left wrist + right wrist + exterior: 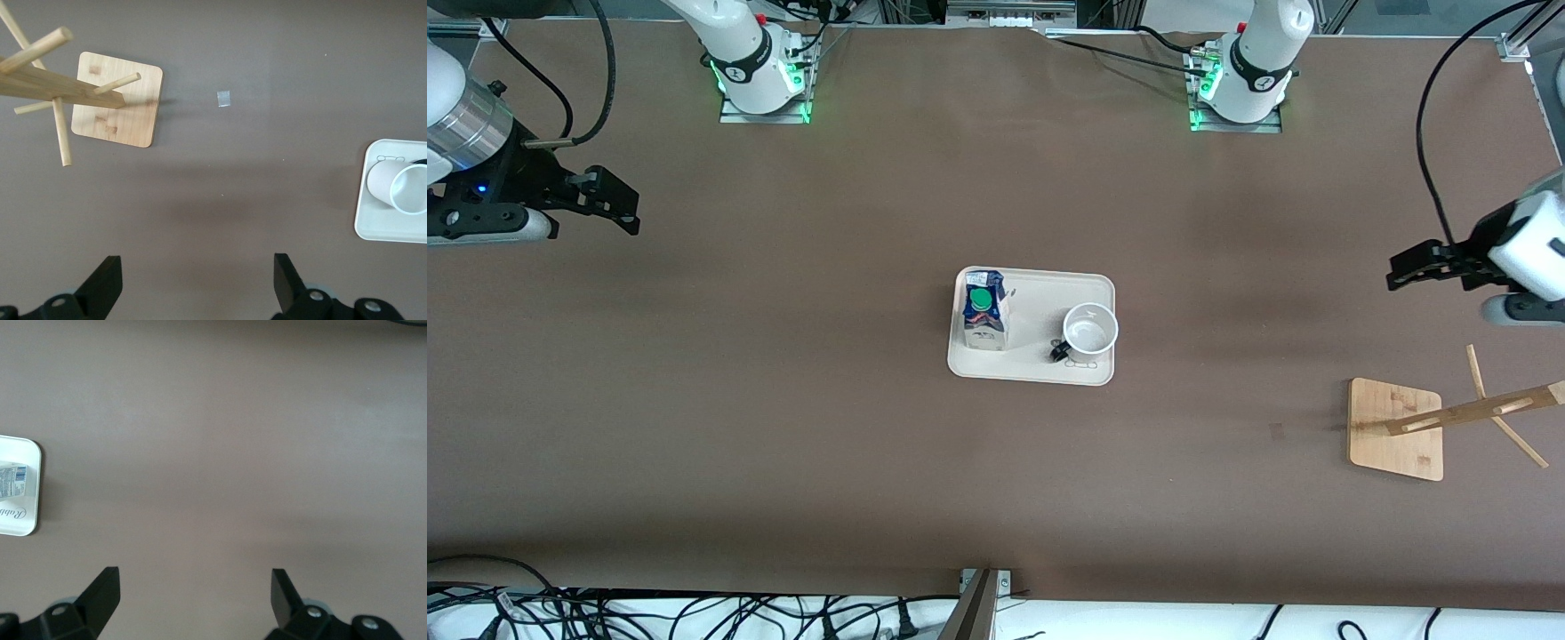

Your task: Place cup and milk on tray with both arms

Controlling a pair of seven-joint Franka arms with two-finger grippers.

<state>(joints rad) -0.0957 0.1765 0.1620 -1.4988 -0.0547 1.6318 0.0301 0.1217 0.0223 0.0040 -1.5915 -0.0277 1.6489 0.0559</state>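
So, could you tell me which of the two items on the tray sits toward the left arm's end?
The cup, the white mug with its black handle; the milk, with its green cap, stands at the tray's end toward the right arm.

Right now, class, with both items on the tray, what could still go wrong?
1. The mug stands at the edge of the tray; a nudge might tip it off.
2. The tall milk carton could topple if the tray is bumped.
3. The open left gripper hangs near the wooden rack and might clip it.
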